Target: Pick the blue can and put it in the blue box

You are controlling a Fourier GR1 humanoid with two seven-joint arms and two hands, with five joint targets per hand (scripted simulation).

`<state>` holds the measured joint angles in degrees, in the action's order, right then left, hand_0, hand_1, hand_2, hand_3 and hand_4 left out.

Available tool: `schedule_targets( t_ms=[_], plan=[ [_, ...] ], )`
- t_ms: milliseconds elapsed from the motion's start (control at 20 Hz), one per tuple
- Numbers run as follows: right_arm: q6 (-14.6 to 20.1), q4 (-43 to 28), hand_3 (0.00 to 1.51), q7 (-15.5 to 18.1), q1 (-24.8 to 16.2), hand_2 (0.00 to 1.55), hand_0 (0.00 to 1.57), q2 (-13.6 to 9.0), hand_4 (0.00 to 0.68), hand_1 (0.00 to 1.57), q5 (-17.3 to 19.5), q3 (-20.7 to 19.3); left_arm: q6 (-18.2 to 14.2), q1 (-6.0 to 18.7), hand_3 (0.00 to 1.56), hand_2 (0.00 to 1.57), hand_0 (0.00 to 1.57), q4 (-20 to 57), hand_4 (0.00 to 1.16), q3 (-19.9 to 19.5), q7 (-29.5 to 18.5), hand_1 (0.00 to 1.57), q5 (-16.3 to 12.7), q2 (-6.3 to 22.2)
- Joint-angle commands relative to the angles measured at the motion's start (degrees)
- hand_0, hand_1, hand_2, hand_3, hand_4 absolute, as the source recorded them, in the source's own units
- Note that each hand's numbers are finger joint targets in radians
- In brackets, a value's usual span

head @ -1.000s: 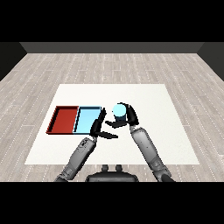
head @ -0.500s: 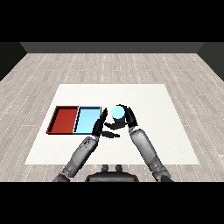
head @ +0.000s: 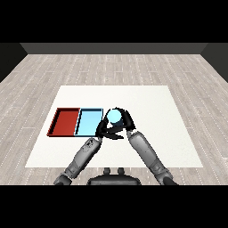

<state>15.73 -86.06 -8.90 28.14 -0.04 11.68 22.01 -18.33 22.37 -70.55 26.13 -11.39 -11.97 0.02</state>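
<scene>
The blue can [head: 114, 116] is held upright above the table, just right of the light blue tray [head: 89, 121]. My right hand [head: 125, 120] is curled round the can from the right. My left hand [head: 108, 132] lies low just under and left of the can, at the blue tray's right edge, fingers curled up against the can's lower left side. The red tray [head: 66, 121] sits to the left of the blue one.
The white table [head: 156, 111] spreads wide to the right and behind the trays. Both forearms [head: 142, 149] come in from the lower edge and meet near the can.
My right hand has carried the can a short way left, closer to the blue tray. The left hand has stayed about where it was.
</scene>
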Motion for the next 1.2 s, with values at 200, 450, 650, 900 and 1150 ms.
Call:
schedule_targets(
  t_ms=[200, 450, 650, 900, 1150],
  plan=[
    [-0.05, 2.92, 1.38, 2.89, 2.48, 1.45, 1.36, 0.04, 0.571, 1.36, -3.32, -0.72, 0.51, 1.77, 0.0, 0.0, 0.0, -2.63, 0.0, 0.58, 1.68, 0.0, -3.53, -0.02],
    [3.0, -1.06, 1.38, -1.82, 1.54, 1.47, 1.54, 0.04, 0.569, 1.54, -3.13, 4.8, -9.06, 5.59, 0.0, 0.0, 0.0, 5.58, 0.63, 4.11, -3.26, 0.0, -4.82, -0.02],
    [2.57, -5.85, 1.38, -2.17, -2.55, 1.47, 1.53, 0.04, 0.569, 1.53, -2.1, 5.29, -4.19, 2.71, 1.55, 1.57, 1.57, 3.49, 1.14, 1.4, -2.08, 1.57, -5.66, -0.02],
    [3.38, -4.35, 1.38, -2.16, -1.22, 1.46, 1.5, 0.03, 0.556, 1.5, -1.78, 4.18, -9.11, 3.92, 1.49, 1.57, 1.57, 6.11, 1.15, 4.5, -6.27, 1.57, -7.28, -0.02],
    [2.48, -1.54, 1.3, 1.47, -1.72, 1.38, 1.43, 0.04, 0.377, 1.43, -8.0, 2.02, -10.46, 5.05, 1.48, 1.56, 1.57, 7.62, 1.14, 2.58, -6.73, 1.57, -7.88, -0.02]
  ],
)
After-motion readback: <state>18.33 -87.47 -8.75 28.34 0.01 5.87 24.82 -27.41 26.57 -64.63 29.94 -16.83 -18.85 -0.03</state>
